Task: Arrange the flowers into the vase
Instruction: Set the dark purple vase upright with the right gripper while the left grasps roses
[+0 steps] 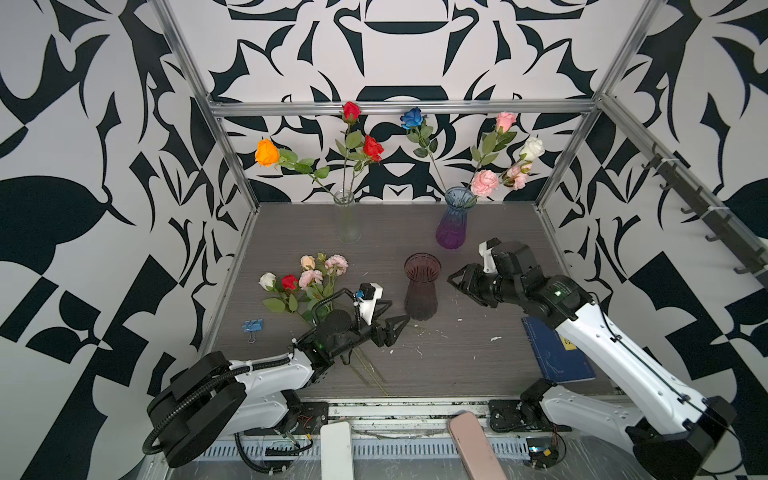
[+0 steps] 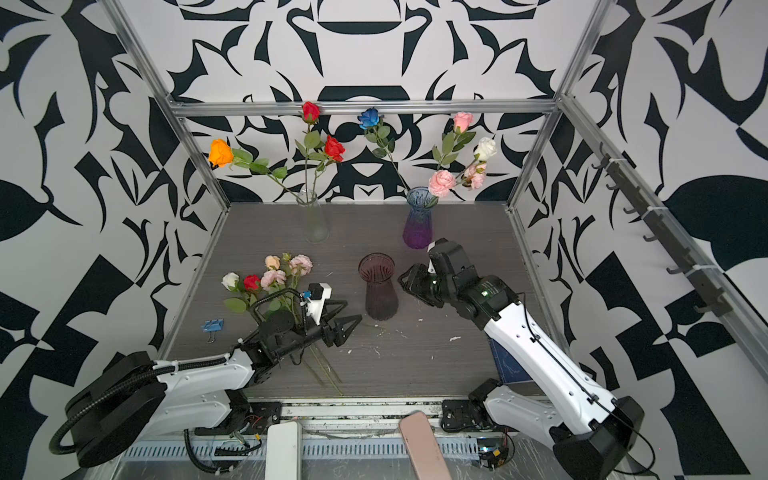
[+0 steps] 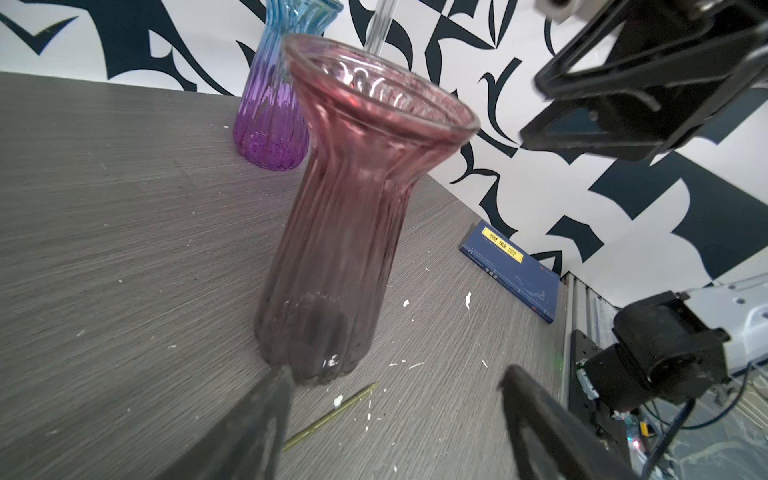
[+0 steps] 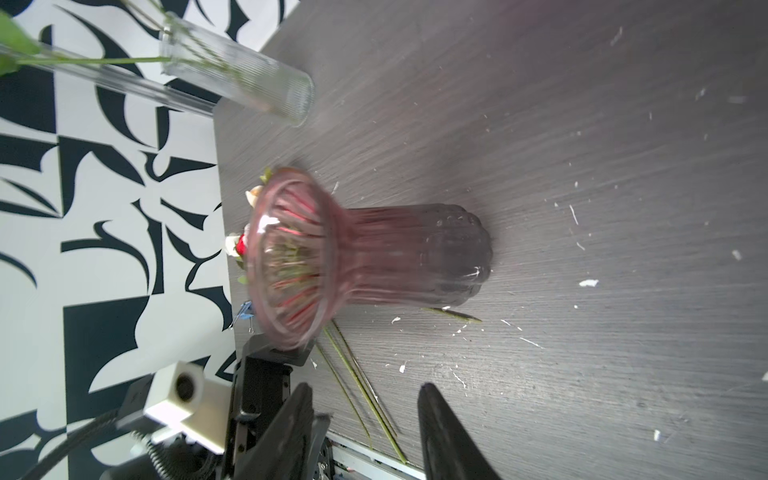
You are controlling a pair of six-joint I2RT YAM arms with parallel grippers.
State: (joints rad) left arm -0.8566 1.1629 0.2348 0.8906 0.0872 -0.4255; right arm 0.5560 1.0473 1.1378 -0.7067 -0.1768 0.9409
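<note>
The vase [image 1: 422, 291] [image 2: 377, 286] of ribbed dark pink glass stands upright and empty mid-table. Loose flowers [image 1: 307, 276] [image 2: 270, 276], white, red, pink and peach, lie in a bunch at the left, and my left arm crosses their stems [image 4: 357, 382]. My left gripper [image 1: 400, 310] [image 3: 397, 374] is open beside the vase's [image 3: 340, 232] base, holding nothing. My right gripper [image 1: 455, 282] [image 4: 365, 388] is open and empty just right of the vase [image 4: 395, 253], near its rim. A short green stem piece [image 3: 332, 415] lies by the base.
At the back stand a clear vase [image 1: 348, 216] with orange and red roses and a blue-purple vase [image 1: 455, 220] with blue, pink and white blooms. A blue book [image 1: 557, 353] lies under my right arm. A blue binder clip [image 1: 253, 326] sits at the left. A metal frame surrounds the table.
</note>
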